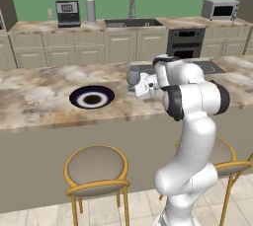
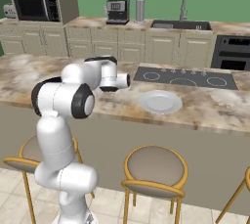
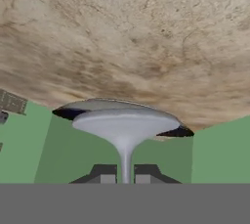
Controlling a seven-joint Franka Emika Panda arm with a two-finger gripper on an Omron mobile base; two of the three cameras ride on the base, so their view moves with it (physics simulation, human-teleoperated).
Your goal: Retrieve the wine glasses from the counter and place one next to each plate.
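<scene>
My gripper [image 3: 125, 174] is shut on the thin stem of a grey-blue wine glass [image 3: 125, 123], whose round foot spreads just beyond the finger tips. In the left base view the gripper [image 1: 132, 87] hangs over the island top with the glass [image 1: 132, 75] in it, just right of the black plate with a white ring [image 1: 92, 96]. That plate's dark rim [image 3: 180, 131] peeks out behind the foot. The pale grey-white plate [image 2: 159, 101] lies on the island to the right of the gripper [image 2: 126, 81]. The tan counter [image 1: 39, 26] runs along the back wall. The second glass is out of view.
The long marbled island [image 1: 34, 104] carries a cooktop [image 2: 185, 77] beyond the pale plate. Stools [image 1: 96, 168] stand along its near side. On the back counter are a coffee machine [image 1: 67, 13], a sink [image 1: 132, 22] and a microwave [image 1: 220, 9].
</scene>
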